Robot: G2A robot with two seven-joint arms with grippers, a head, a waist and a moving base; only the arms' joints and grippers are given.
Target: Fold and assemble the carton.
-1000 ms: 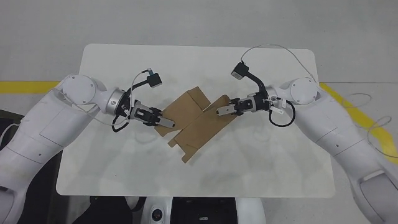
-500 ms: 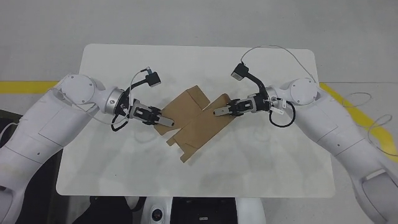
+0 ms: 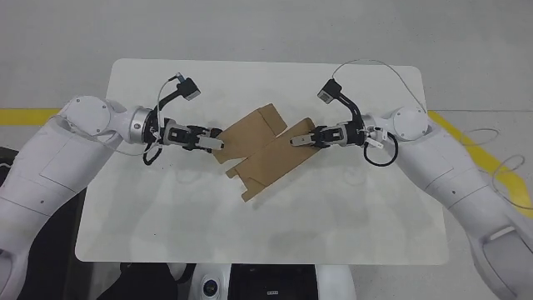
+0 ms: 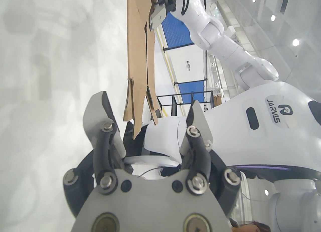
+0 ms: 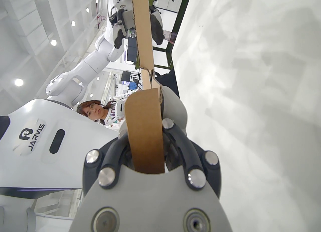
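Two arms inward, right jaws clamping carton point(image 3: 265, 154)

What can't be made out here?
Right wrist view: the carton flap covers one finger of the right gripper; contact there is hidden.
Top view: whether the open left gripper touches the carton is too small to tell.
Left wrist view: the carton is edge-on and cut off by the frame edge; its creases cannot be read.
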